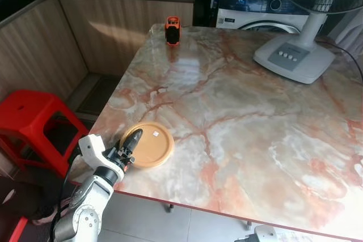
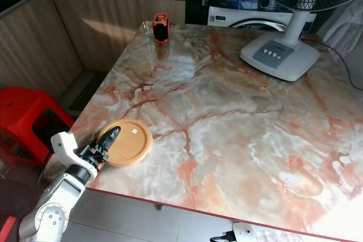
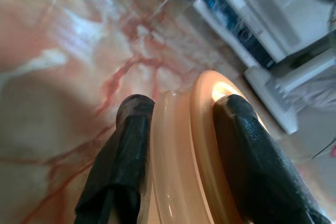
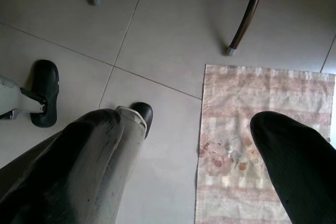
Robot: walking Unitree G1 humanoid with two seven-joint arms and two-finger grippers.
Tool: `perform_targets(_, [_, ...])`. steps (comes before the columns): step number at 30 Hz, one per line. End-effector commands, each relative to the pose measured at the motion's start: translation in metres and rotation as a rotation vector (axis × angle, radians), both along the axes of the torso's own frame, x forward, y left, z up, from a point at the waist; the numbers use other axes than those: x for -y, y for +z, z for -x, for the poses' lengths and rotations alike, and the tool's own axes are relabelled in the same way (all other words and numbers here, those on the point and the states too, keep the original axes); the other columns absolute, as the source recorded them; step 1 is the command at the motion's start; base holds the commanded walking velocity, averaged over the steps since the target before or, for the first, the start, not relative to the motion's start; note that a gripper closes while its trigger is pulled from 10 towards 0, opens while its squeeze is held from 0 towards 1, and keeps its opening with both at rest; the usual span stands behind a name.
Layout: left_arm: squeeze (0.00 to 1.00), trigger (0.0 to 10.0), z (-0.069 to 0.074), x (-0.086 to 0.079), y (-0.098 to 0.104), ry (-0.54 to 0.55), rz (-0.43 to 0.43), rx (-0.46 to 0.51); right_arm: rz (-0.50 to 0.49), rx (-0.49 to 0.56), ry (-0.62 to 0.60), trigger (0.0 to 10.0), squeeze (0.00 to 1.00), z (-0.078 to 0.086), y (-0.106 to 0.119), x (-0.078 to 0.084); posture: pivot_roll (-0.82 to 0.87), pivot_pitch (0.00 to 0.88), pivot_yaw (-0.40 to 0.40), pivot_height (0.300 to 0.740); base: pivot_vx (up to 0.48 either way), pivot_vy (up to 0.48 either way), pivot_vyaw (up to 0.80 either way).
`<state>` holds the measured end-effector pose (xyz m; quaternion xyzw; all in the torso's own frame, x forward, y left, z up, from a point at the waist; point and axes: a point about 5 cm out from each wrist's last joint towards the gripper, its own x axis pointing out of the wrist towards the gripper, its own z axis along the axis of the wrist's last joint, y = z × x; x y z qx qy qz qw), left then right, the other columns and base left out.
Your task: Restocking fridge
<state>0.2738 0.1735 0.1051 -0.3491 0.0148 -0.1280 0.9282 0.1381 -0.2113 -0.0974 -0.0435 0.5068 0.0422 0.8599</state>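
our left gripper is clamped on the rim of the tan lidded tub at the table's near corner; it looks light, stiff, smooth, likely slippery.

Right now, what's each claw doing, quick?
Left claw: closed on the rim of the tan lidded container at the table's near edge.
Right claw: open, empty, hanging over the floor.

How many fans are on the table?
1. The fan stands at the table's far right corner, away from the tub that the left gripper grips at the near left edge.
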Motion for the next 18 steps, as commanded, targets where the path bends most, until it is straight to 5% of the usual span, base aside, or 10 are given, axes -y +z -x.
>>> perform_targets(1, [0.00,0.0,-0.003,0.001,0.016,-0.003,0.033,0.055,0.004,-0.004,0.004,10.0,0.00,0.003,-0.001,0.000,0.03,0.056,-0.012,0.740,0.000,0.000,0.00])
perform_targets(9, [0.00,0.0,-0.005,0.019,0.030,-0.059,0.052,0.088,0.005,-0.003,0.001,10.0,0.00,0.003,-0.001,0.000,0.03,0.055,-0.009,0.740,0.000,0.000,0.00])
perform_targets(10, [0.00,2.9,-0.005,0.022,0.031,-0.070,0.045,0.089,0.005,-0.003,0.000,10.0,0.00,0.003,-0.001,0.000,0.03,0.055,-0.009,0.740,0.000,0.000,0.00])
perform_targets(11, [0.00,10.0,-0.004,0.026,0.030,-0.087,0.007,0.077,0.005,-0.003,-0.001,10.0,0.00,0.003,-0.001,0.000,0.03,0.055,-0.008,0.740,0.000,0.000,0.00])
perform_targets(18, [0.00,10.0,0.001,0.026,0.032,-0.063,-0.012,0.070,0.003,0.000,-0.015,10.0,0.00,0.004,-0.001,0.000,0.02,0.056,-0.003,0.740,0.000,0.000,0.00])
